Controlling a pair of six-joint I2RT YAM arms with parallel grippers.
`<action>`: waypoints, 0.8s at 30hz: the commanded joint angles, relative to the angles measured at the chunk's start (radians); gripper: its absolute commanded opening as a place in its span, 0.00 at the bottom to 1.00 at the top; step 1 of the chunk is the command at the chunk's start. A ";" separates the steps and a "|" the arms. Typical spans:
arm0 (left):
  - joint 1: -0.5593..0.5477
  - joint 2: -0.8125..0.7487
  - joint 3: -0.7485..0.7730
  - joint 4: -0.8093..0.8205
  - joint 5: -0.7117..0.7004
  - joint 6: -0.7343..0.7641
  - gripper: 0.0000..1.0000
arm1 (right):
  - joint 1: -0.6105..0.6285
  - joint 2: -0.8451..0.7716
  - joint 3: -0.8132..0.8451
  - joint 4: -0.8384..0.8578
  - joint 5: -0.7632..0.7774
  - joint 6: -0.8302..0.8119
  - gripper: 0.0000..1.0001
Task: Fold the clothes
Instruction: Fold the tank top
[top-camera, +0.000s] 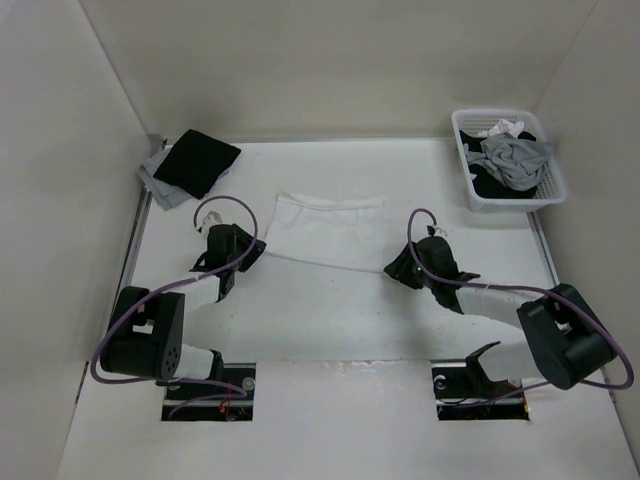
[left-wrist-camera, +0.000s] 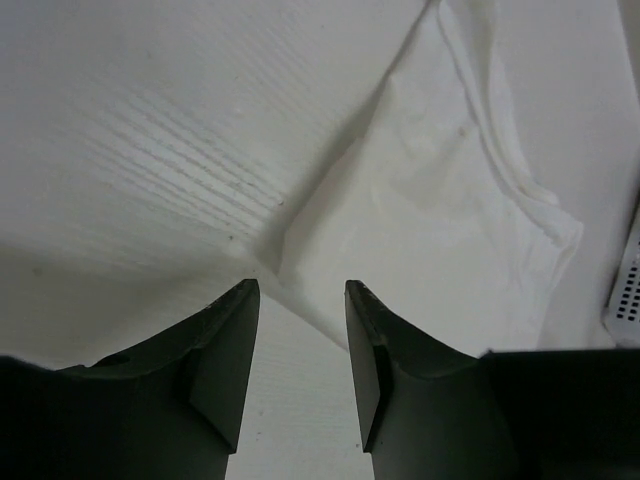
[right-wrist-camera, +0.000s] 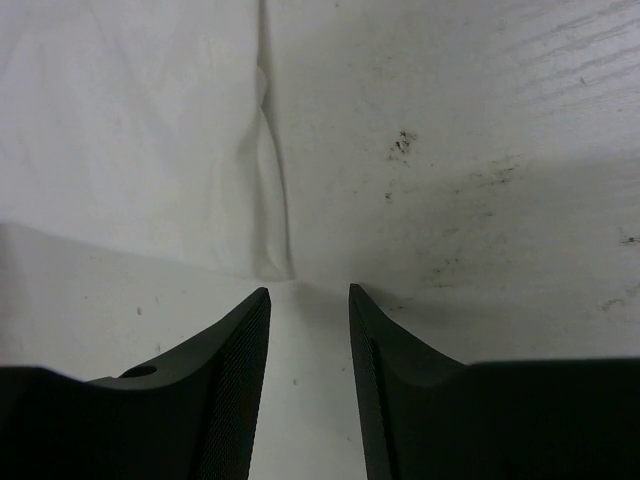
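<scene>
The clothes (top-camera: 325, 230), a white top, lie flat in a rectangle at the middle of the table. My left gripper (top-camera: 256, 248) sits at its near left corner, and in the left wrist view the left gripper (left-wrist-camera: 302, 290) stands open with bare table between its fingers and the clothes (left-wrist-camera: 430, 230) just ahead and to the right. My right gripper (top-camera: 394, 268) is at the near right corner. Seen from the right wrist, the right gripper (right-wrist-camera: 309, 295) is open and holds nothing, with the clothes (right-wrist-camera: 130, 150) ending in a corner just beyond the fingertips.
A white basket (top-camera: 555, 185) with a grey garment (top-camera: 515, 160) and dark pieces stands at the back right, and its edge shows as the basket (left-wrist-camera: 628, 290) in the left wrist view. A black garment (top-camera: 200, 160) lies on a grey one (top-camera: 160, 182) at the back left. Walls close three sides.
</scene>
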 joint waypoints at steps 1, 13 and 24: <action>-0.006 0.038 0.004 -0.004 -0.006 0.027 0.37 | 0.017 0.013 -0.003 0.121 -0.002 0.035 0.43; -0.011 0.149 -0.016 0.042 -0.002 -0.002 0.26 | 0.008 0.117 -0.003 0.245 -0.093 0.083 0.39; -0.017 0.125 -0.015 0.091 0.017 -0.026 0.02 | -0.003 0.148 0.024 0.285 -0.088 0.089 0.04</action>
